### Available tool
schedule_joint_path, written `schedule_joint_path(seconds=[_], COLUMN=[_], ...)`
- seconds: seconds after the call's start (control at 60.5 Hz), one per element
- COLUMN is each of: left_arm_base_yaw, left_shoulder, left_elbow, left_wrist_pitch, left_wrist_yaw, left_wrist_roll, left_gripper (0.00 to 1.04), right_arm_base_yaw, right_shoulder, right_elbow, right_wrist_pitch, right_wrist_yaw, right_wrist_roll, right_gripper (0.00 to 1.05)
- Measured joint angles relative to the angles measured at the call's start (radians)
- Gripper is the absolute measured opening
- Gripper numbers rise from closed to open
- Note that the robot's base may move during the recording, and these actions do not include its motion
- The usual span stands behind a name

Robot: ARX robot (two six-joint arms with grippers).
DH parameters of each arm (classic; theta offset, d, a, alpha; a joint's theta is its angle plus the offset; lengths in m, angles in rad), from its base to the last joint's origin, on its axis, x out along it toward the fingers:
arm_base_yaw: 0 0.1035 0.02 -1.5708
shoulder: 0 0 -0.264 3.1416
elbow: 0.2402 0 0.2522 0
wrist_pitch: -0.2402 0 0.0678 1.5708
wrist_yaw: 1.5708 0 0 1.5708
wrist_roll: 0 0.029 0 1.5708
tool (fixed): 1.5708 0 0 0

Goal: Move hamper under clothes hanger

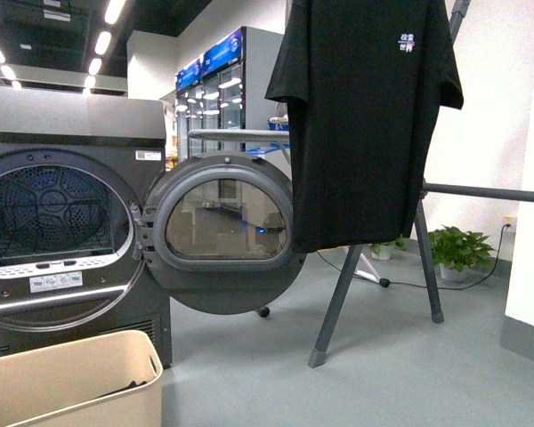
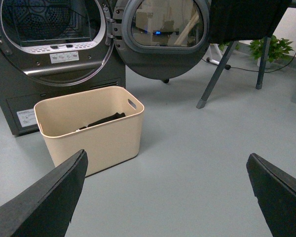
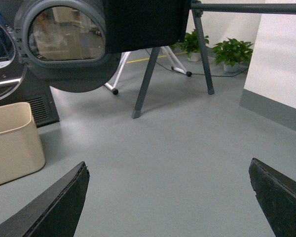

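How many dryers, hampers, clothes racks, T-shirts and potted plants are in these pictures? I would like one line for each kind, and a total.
Dryer: 1
Hamper: 1
Clothes rack: 1
Black T-shirt: 1
Potted plants: 2
Total: 6

Ceiling strips (image 1: 102, 41) light the room brightly and evenly; shadows soft, pictures sharp.

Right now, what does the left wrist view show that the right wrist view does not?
Only the left wrist view: the dark clothes inside the hamper and its slot handle. Seen more fully in the right wrist view: the clothes rack's long horizontal bar and a white wall. Both: the hamper, the open dryer door, the rack's legs, potted plants, grey floor.
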Motion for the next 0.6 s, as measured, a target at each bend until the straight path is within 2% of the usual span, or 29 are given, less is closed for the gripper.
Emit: schedule_joint_path(seconds=[0.595], left_arm_base_yaw=[0.0], left_shoulder=[-0.002], left_elbow=[0.0], left_wrist_pitch=[0.0], left_wrist_yaw=[0.0], left_wrist_roll=[0.0], left_gripper=[0.98], right_arm_base_yaw=[0.0], right_shoulder=[0.0], right_elbow=[0.0], right_wrist_pitch=[0.0], right_wrist_yaw=[0.0], right_wrist_roll=[0.0], right_gripper=[0.97])
